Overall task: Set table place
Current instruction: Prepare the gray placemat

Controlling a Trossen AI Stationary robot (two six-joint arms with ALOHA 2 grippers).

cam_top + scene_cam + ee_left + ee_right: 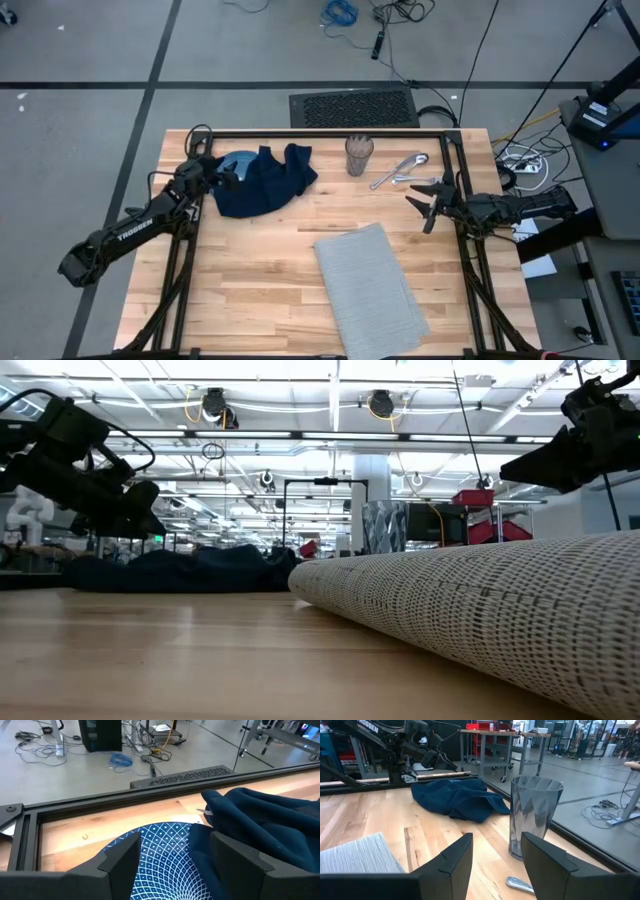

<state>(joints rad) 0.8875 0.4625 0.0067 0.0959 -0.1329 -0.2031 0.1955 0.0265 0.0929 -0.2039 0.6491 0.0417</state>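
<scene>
- While both dark arms hover over the large light butcher-block wooden desk [250,270] with its thin black metal frame, neither end effector holds anything.
- The flat grey rectangular woven fabric placemat [370,285] lies on the near middle part of the desk, turned at a slant, with one end running off the near edge in the high view; in the low view its raised edge fills the right foreground [480,610].
- A crumpled navy blue cloth napkin [265,182] lies at the far left of the desk, draped over part of a round blue plate with a white lattice pattern [238,163].
- The left end effector [226,176] hangs just above that plate and the edge of the napkin; the left wrist view shows its two fingers [122,857] spread wide, with the plate [165,855] and the napkin [260,820] between and beyond them, gripping nothing.
- The right end effector [428,203] hovers over the right side of the desk, its fingers [452,857] parted and empty.
- A clear ribbed drinking glass [359,155] stands upright at the far middle of the desk, just ahead of the right end effector in the right wrist view [534,815].
- Shiny metal cutlery [400,170] lies on the desk between the glass and the right end effector, apart from the placemat.
</scene>
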